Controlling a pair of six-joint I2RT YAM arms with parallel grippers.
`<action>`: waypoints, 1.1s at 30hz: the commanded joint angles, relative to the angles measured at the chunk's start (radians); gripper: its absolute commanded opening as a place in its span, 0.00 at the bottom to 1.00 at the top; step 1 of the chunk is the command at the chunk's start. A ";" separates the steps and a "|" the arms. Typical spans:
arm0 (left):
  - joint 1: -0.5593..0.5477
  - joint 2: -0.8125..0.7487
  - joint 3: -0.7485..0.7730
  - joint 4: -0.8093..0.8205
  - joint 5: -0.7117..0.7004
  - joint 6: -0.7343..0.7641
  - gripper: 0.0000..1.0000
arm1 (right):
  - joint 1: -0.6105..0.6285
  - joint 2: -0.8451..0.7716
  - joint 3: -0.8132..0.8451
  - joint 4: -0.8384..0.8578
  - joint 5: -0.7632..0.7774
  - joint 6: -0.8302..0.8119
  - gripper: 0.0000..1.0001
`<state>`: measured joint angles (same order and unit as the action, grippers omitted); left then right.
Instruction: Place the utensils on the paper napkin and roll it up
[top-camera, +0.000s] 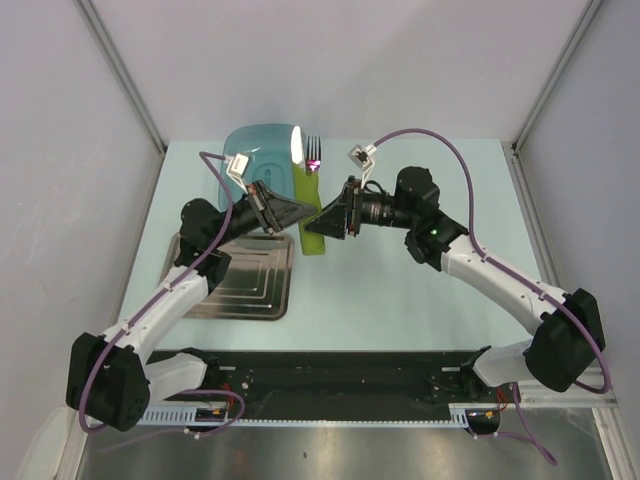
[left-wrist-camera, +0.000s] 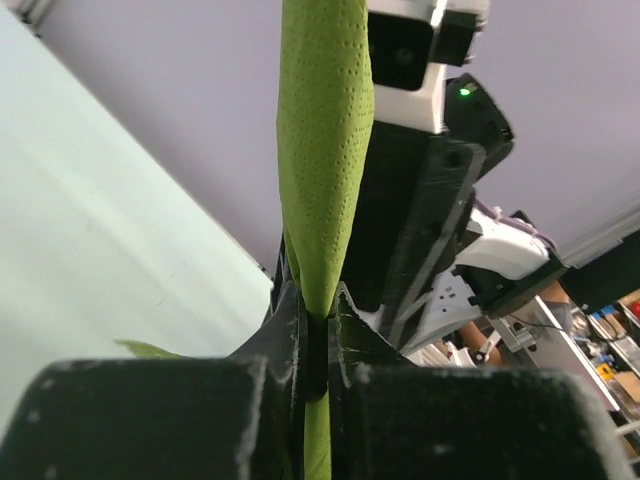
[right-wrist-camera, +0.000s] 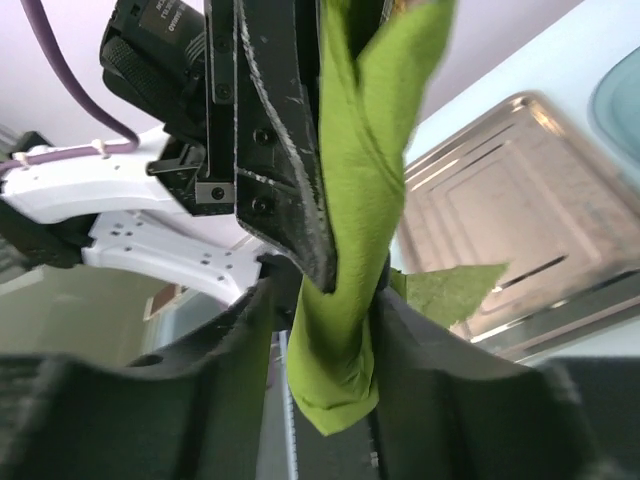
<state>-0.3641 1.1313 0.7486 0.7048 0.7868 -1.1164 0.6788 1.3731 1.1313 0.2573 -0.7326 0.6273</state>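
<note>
A steel tray (top-camera: 245, 285) lies on the left of the pale tabletop (top-camera: 400, 300), with the left arm reaching over its near corner. Behind the tray, toward the back edge, stands a teal basin (top-camera: 255, 148); the left arm's wrist crosses in front of it. Nothing lies between the two arms except the bundle they meet on.

The left claw (top-camera: 312, 213) is clenched on the green paper napkin (top-camera: 306, 188). In the left wrist view its two fingers pinch the rolled paper tight, and the roll rises straight up out of them. The napkin is a narrow roll lifted between tray and basin, its length running from front to back in the overhead view. A loose flap of it pokes out sideways near the lower end. The tines of a fork (top-camera: 313, 150) stick out of the far end, with a touch of magenta just below them; a knife blade sticks out just left of it.

The right claw (top-camera: 326, 222) comes in from the right, just beside the left one. It is released: its fingers stand on either side of the roll's lower end, with a dark gap showing on one side.
</note>
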 joint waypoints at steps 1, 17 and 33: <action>0.042 0.010 0.080 -0.060 0.023 0.098 0.00 | -0.038 -0.011 0.062 -0.021 0.033 -0.074 0.54; 0.272 0.418 0.509 -0.450 0.059 0.524 0.00 | -0.277 -0.019 0.110 -0.331 0.024 -0.265 1.00; 0.329 0.999 0.847 -0.416 -0.014 0.587 0.00 | -0.340 0.046 0.079 -0.349 0.010 -0.249 1.00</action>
<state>-0.0414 2.0647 1.4918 0.2356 0.7826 -0.5724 0.3496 1.3933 1.1992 -0.1074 -0.7082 0.3691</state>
